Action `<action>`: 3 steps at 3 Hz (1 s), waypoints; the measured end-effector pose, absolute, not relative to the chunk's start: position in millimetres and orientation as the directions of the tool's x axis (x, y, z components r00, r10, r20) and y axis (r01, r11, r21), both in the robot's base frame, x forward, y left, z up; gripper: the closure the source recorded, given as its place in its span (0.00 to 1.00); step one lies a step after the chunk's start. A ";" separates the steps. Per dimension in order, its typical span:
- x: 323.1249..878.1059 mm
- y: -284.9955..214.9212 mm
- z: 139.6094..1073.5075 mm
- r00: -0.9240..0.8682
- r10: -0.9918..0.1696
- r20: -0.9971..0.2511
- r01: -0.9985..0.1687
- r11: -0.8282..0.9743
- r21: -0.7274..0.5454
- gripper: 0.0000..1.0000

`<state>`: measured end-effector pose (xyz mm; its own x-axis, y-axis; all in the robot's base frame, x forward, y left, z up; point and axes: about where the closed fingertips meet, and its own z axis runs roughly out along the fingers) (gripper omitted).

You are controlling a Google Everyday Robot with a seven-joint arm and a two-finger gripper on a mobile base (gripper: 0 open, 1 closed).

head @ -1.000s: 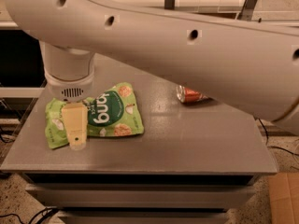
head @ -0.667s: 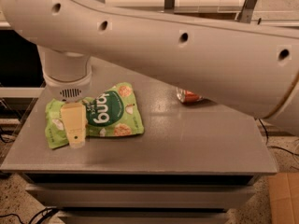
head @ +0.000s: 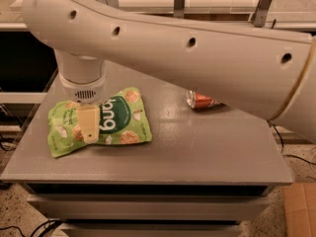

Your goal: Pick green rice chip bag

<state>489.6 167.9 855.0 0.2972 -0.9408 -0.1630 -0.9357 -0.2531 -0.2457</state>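
The green rice chip bag (head: 121, 122) lies flat on the left part of the grey table (head: 197, 147). It is light green with a dark green centre, white lettering and round tan rice cakes. My gripper (head: 90, 125) hangs from the wrist straight above the bag's left half. One cream finger (head: 89, 122) shows in front of the bag and covers part of it. The big white arm crosses the top of the view.
A red and silver can (head: 200, 100) lies on its side at the table's back middle, partly behind the arm. A cardboard box (head: 298, 209) stands on the floor at the right. Cables run along the floor at the left.
The arm has shifted slightly. The gripper stays over the bag's left half and the bag has not moved.
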 end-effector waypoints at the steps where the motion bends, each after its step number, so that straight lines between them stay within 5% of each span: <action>1: 497.6 160.1 851.7 0.283 -0.946 -0.159 -0.939 -0.240 -0.248 0.41; 3: 502.8 156.8 851.5 0.290 -0.944 -0.157 -0.936 -0.245 -0.252 0.88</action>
<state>502.8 156.8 851.5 0.2898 -0.9441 -0.1570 -0.9361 -0.2455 -0.2520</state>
